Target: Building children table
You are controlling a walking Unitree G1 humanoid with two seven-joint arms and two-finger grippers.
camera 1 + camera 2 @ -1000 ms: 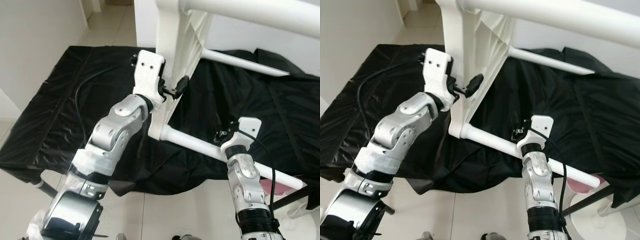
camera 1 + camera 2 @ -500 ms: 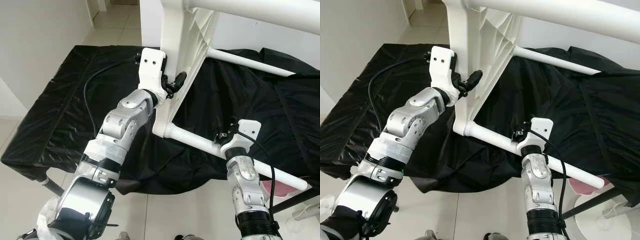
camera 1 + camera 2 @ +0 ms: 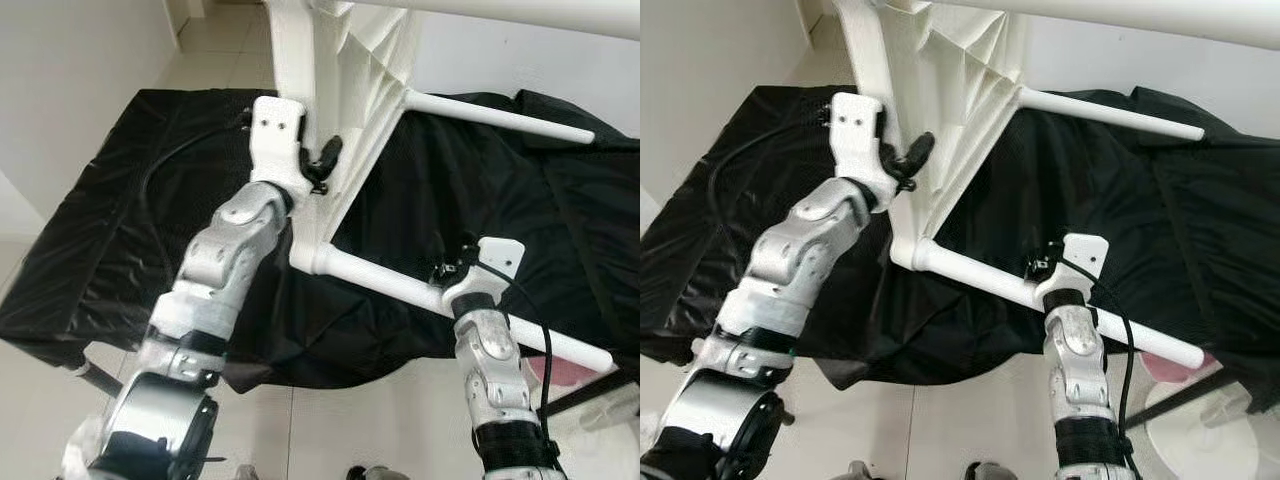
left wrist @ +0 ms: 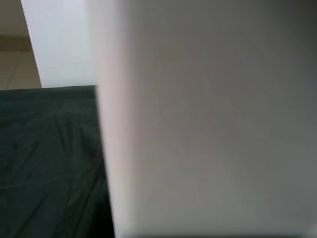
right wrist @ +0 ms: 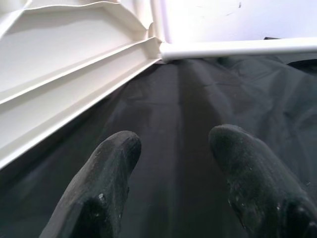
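Since a second ago, my left gripper (image 3: 322, 168) has shifted toward nine o'clock, fingers clamped on the white table (image 3: 345, 90), which stands tilted on its side over the black cloth (image 3: 120, 230). At four o'clock, my right gripper (image 5: 173, 163) hovers, fingers spread, holding nothing.

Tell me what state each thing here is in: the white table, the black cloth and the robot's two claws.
White table: tipped on its side on the black cloth, three round legs sticking out sideways.
Lower table leg: attached, lying low across the cloth.
Upper table leg: attached, clear of the cloth.
Black cloth: spread out, wrinkled.
Left claw: raised, against the tabletop's edge.
Right claw: open, empty, over the cloth.
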